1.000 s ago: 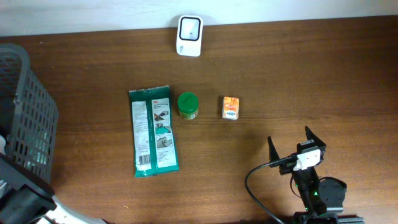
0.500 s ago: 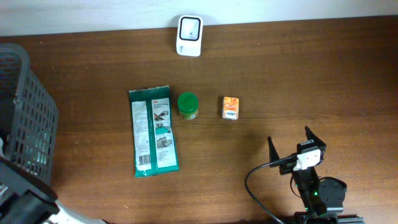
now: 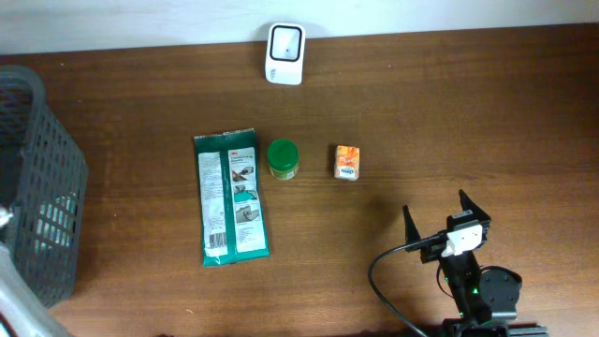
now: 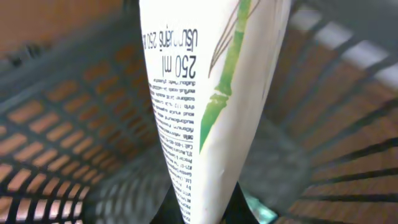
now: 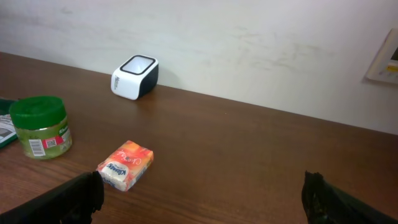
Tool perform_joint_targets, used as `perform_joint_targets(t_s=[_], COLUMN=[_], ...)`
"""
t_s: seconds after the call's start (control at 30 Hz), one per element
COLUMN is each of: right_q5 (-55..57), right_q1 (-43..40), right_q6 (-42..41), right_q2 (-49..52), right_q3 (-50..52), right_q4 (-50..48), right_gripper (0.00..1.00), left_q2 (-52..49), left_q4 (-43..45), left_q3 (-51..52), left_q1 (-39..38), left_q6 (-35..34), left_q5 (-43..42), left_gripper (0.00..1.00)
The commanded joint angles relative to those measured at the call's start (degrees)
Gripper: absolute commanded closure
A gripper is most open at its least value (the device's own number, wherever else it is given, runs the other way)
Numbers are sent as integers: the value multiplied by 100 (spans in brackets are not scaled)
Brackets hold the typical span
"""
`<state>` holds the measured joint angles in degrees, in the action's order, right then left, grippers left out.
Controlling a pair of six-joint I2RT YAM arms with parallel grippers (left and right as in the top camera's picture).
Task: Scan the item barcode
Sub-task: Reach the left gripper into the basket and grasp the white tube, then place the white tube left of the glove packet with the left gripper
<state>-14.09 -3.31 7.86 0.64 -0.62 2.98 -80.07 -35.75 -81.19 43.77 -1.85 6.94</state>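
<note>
Above the basket (image 4: 56,143) the left gripper (image 4: 205,214) pinches the white tube (image 4: 211,93) by its flat crimped end, probably the firmest hold on something light, squashy and slick, while the right gripper (image 5: 205,202) hangs spread.

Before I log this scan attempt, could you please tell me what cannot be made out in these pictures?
Left wrist: no barcode shows on the white bamboo-print plastic tube; only print faces the camera.
Left wrist: that tube hides much of the grey mesh basket's floor.
Overhead: the left gripper is lost past the left edge.
Right wrist: the green wipes packet is cut by the left edge.
</note>
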Motion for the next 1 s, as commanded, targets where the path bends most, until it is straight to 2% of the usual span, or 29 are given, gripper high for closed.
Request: perform_joint_targets(t_s=[0.0, 0.1, 0.23, 0.37, 0.5, 0.63, 0.83, 0.97], right_q5=[-50, -50, -50, -50, -50, -50, -50, -50], right_q1=[35, 35, 35, 35, 35, 35, 35, 35], right_q6=[-24, -24, -22, -22, -22, -22, -24, -24], right_q2=[-44, -44, -44, -44, -44, -44, -44, -44], right_q3=[31, 31, 31, 31, 31, 31, 31, 31], right_q4=[26, 24, 26, 26, 26, 26, 26, 26], right_gripper=[2, 2, 2, 2, 2, 2, 2, 2], left_q2=[841, 1515, 2295, 2621, 2345, 1858, 721, -201], left_q4=[271, 203, 186, -433, -1110, -1283, -1228, -935], left_q3=[-57, -57, -57, -55, 264, 931, 1904, 2133], left_q1=[-358, -894, -1604, -2221, -2997, -3582, -3840, -3842], left_q6=[-201, -201, -197, -199, -199, -199, -442, -472], left_q5=[-501, -898, -804, -828, -828, -820, -516, -498], left_gripper=[100, 100, 100, 100, 100, 100, 100, 100])
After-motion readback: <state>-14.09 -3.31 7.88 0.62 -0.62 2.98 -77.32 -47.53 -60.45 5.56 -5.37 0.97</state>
